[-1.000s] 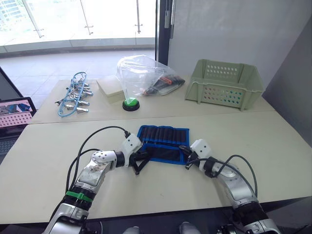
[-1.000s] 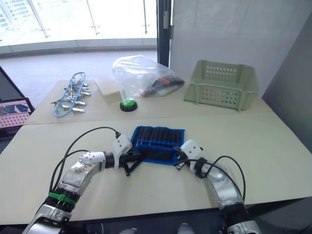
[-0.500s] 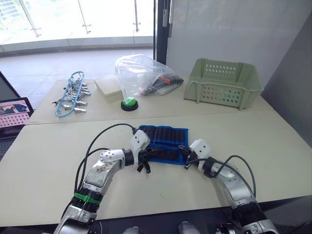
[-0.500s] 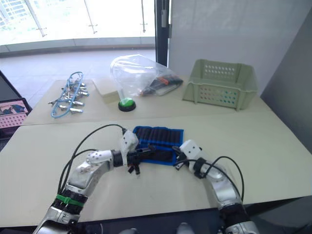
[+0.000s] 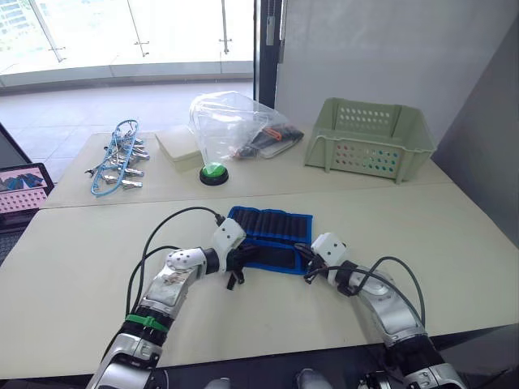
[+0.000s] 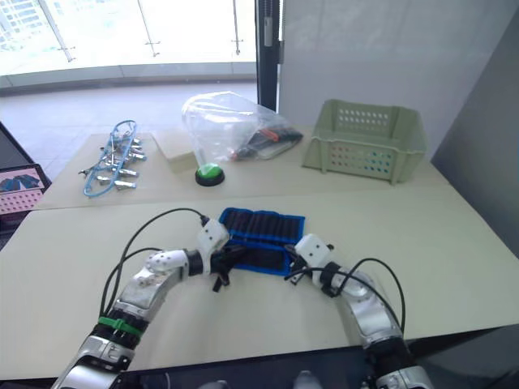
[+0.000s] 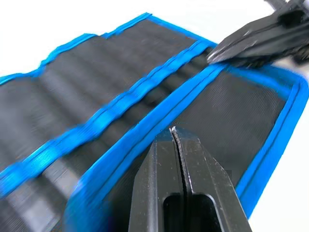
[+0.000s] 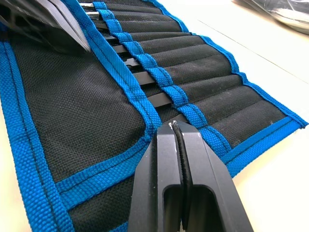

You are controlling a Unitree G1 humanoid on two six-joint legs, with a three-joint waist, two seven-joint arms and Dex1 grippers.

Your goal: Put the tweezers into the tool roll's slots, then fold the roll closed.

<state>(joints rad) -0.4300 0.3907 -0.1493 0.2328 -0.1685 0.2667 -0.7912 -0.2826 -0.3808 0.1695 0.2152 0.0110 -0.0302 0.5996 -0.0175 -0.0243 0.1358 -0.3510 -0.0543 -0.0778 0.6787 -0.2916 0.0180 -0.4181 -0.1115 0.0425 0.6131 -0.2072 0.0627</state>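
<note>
my left gripper (image 7: 179, 145) has its fingers pressed together with nothing between them, tip resting over the blue-edged flap at the left end of the tool roll (image 5: 271, 240). my right gripper (image 8: 175, 137) is likewise pinched closed and empty, its tip at the blue band by the roll's right end. the roll lies open and flat on the worktop (image 5: 454, 235), just in front of both grippers, with the near flap lying flat.

the tweezers (image 8: 145, 77) sit in the slots (image 8: 159, 48) along the roll, their slim black ends poking out under the blue band; i cannot count all five from here. so i judge the loading done and the folding as what remains.

the risk i see: with both grippers closed, i may only push the fabric instead of catching the flap, and the roll could slide across the worktop. if i lift one end faster than the other, the tweezers could slip out of their pockets.

beyond the roll, a green basket (image 5: 370, 146) looks empty, and a clear plastic bag (image 5: 235, 126) holds some dark items i cannot identify.
</note>
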